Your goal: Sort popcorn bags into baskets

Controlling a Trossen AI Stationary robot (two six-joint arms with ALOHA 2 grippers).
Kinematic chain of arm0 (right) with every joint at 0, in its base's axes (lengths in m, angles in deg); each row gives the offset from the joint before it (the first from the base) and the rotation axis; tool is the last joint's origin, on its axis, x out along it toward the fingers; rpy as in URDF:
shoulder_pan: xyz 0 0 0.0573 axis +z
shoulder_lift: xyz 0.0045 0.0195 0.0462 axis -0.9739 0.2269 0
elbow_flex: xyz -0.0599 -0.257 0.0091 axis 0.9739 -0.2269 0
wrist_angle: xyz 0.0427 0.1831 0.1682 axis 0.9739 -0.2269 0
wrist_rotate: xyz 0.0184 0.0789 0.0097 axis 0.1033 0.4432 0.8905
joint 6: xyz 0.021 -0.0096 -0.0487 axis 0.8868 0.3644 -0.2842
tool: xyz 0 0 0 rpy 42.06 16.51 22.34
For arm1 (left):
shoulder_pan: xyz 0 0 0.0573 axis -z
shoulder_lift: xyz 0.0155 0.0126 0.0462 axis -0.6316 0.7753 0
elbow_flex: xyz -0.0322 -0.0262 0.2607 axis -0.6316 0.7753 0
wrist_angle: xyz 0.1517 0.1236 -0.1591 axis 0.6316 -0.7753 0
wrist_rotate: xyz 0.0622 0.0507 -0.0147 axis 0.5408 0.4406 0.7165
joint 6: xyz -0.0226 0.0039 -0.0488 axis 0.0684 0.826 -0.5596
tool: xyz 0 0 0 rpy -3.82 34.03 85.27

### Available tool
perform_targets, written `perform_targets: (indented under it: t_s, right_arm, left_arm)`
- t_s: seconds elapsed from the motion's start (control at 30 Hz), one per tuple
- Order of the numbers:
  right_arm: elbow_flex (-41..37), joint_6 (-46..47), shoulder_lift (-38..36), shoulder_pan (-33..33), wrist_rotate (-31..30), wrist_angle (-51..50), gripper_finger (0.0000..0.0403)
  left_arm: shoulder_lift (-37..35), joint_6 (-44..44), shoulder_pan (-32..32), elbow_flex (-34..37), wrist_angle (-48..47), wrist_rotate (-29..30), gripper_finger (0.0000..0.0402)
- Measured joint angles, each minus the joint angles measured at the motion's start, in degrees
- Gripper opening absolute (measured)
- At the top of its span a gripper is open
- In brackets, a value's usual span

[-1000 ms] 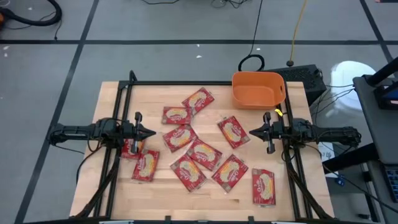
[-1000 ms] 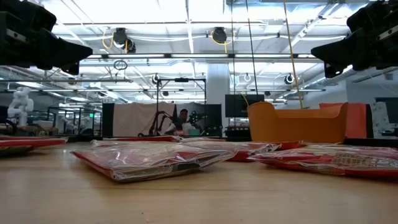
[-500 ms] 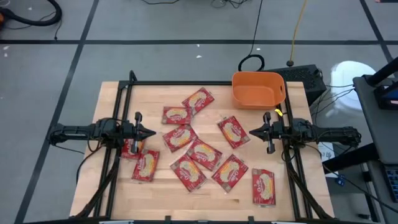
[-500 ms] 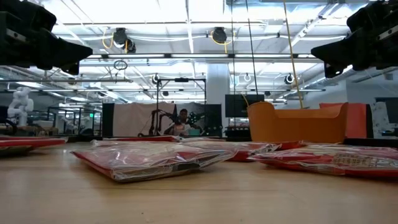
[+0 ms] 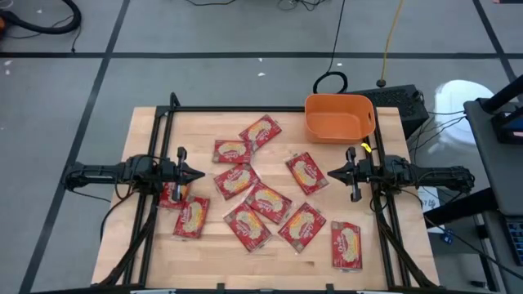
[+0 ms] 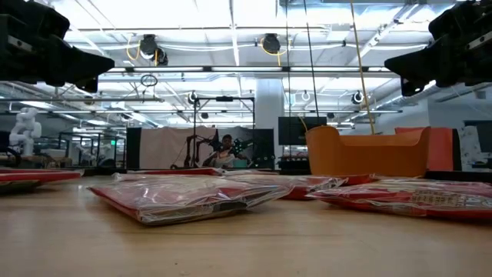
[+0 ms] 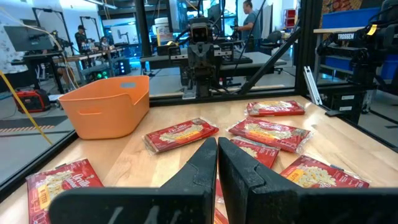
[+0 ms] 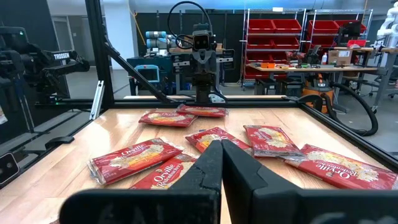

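The left end effector and right end effector are hovering pressed together and empty, flanking flat red popcorn bags near the empty orange plastic tub.

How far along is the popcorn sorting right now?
Nothing looks done: the orange basket appears empty, and all popcorn bags lie on the table. Nothing is in hand; the left claw and right claw hover shut. Every bag is left.

Left gripper, right gripper: raised, facing, jaws closed.
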Motion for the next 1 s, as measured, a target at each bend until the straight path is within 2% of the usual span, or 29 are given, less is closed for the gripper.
perform_targets:
  t_s: [0.8,1.0]
  right_arm:
    - [0.0,0.0,0.0,0.0,0.0,0.0,0.0]
    - [0.0,0.0,0.0,0.0,0.0,0.0,0.0]
  left_arm:
    - [0.0,-1.5,0.0,0.1,0.7,0.1,0.0021]
    - [2.3,-7.9,0.0,-2.7,-0.6,6.2,0.0014]
